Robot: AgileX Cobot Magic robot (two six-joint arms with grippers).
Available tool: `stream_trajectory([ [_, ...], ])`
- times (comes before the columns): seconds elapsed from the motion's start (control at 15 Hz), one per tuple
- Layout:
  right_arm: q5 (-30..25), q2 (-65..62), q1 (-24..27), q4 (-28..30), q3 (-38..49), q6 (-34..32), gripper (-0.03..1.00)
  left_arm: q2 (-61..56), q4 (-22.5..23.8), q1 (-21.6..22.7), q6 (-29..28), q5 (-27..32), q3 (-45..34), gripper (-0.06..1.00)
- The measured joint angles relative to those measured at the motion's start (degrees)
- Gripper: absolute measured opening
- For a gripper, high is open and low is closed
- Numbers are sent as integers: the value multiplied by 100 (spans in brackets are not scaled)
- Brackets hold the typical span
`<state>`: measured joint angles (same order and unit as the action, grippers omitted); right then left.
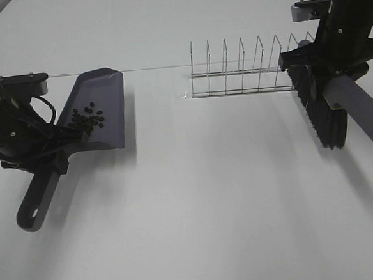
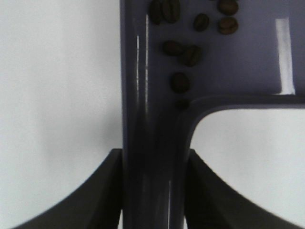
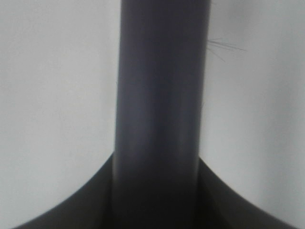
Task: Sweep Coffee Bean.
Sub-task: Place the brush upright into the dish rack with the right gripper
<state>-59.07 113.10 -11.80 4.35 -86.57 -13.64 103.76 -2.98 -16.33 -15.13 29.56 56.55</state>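
Observation:
The coffee beans [image 1: 87,117] lie in a loose cluster inside the dark grey dustpan [image 1: 103,94] at the left; several show close up in the left wrist view [image 2: 183,52]. My left gripper [image 1: 53,144] is shut on the dustpan's handle [image 2: 152,162] and holds the pan tilted, blade end raised off the table. My right gripper [image 1: 326,72] is shut on the handle [image 3: 159,105] of the brush [image 1: 322,108], held at the right with its black bristles hanging down over the table.
A wire dish rack [image 1: 249,68] stands at the back between the two arms, just left of the brush. The white table [image 1: 209,196] stretches in front of it.

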Motion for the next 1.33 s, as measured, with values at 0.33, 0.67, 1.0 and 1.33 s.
stream_trajectory([
  [0.33,-401,710,0,155,-888,-6,34,0,0,0,23,11,0,36],
  [0.67,-602,1169,0,189,-1524,-6,34,0,0,0,34,11,0,36],
  [1.0,-556,1387,0,223,-1662,-17,34,0,0,0,149,11,0,36],
  [1.33,-350,1427,-6,430,-1982,-57,34,0,0,0,183,0,0,36],
])
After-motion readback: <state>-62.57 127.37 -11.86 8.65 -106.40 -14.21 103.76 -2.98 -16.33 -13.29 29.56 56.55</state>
